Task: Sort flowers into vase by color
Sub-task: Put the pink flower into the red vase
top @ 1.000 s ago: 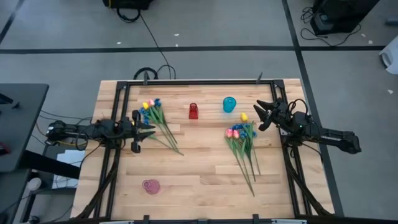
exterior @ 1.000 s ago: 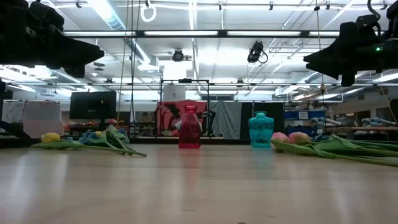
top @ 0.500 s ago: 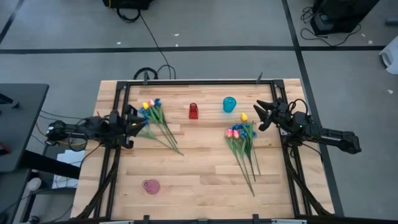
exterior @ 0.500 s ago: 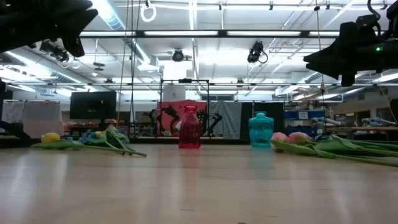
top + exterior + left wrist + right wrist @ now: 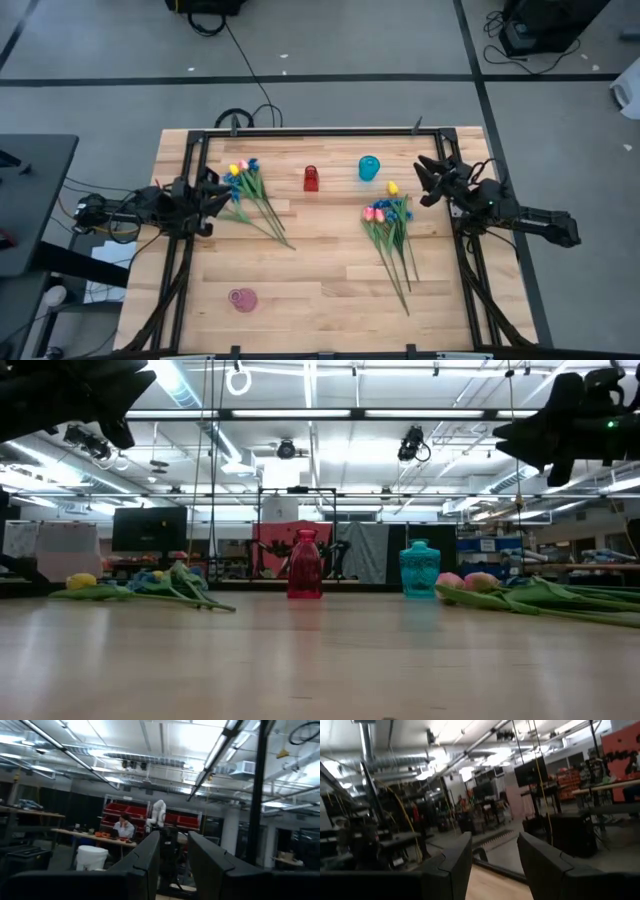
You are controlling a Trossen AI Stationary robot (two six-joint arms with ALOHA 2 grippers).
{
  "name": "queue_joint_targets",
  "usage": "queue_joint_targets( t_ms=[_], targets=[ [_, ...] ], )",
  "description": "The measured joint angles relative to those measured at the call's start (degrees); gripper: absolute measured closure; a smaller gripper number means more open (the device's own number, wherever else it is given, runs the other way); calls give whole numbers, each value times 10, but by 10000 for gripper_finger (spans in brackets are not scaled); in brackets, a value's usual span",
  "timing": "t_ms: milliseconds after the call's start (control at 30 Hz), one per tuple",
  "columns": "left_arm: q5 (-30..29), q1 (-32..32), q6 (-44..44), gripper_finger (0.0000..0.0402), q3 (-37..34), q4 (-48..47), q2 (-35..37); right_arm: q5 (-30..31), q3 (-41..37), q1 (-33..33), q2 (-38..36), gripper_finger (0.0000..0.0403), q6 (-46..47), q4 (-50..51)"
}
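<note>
Two bunches of flowers lie flat on the table. The left bunch [image 5: 250, 192] [image 5: 150, 585] has yellow tulips and blue sprigs. The right bunch [image 5: 392, 225] [image 5: 520, 592] has pink tulips, a yellow tulip and blue sprigs. A red vase [image 5: 311, 178] [image 5: 305, 565] and a teal vase [image 5: 370, 167] [image 5: 420, 568] stand upright near the far edge; a pink vase [image 5: 242, 299] sits near the near edge. My left gripper [image 5: 220, 189] [image 5: 174, 847] hovers open, raised, just left of the left bunch. My right gripper [image 5: 425, 182] [image 5: 495, 850] hovers open, raised, right of the right bunch.
Both wrist views look out into the room beyond the table, the left one tipped upward; in the left one a seated person [image 5: 122, 827] shows far off. Black frame rails [image 5: 300, 133] run along the table's far edge and sides. Bare wood [image 5: 320, 260] lies between the two bunches.
My left gripper has drawn back toward the table's left edge and a little toward the far edge, rising and tipping upward, away from the stems of the left bunch. My right gripper has risen slightly and shifted a little toward the far edge. The flowers and vases have stayed put.
</note>
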State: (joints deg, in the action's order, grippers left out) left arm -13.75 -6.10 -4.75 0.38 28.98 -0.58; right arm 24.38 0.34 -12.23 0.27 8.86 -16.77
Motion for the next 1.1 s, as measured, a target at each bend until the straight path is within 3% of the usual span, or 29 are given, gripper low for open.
queue_joint_targets(
  t_ms=[233,533,800,900,1100],
  targets=[
    [-18,0,0,296,0,-1,0,-4,0,0,0,231,3,-10],
    [-148,0,-2,296,0,-11,0,-22,0,0,0,231,11,2],
    [-178,1,4,296,0,-7,-1,-36,0,0,26,231,11,-7],
    [-232,1,-70,296,7,-44,-4,-53,0,0,59,231,17,-26],
    [-239,1,-169,296,67,-180,-97,-61,19,0,157,231,4,-104]
  ],
)
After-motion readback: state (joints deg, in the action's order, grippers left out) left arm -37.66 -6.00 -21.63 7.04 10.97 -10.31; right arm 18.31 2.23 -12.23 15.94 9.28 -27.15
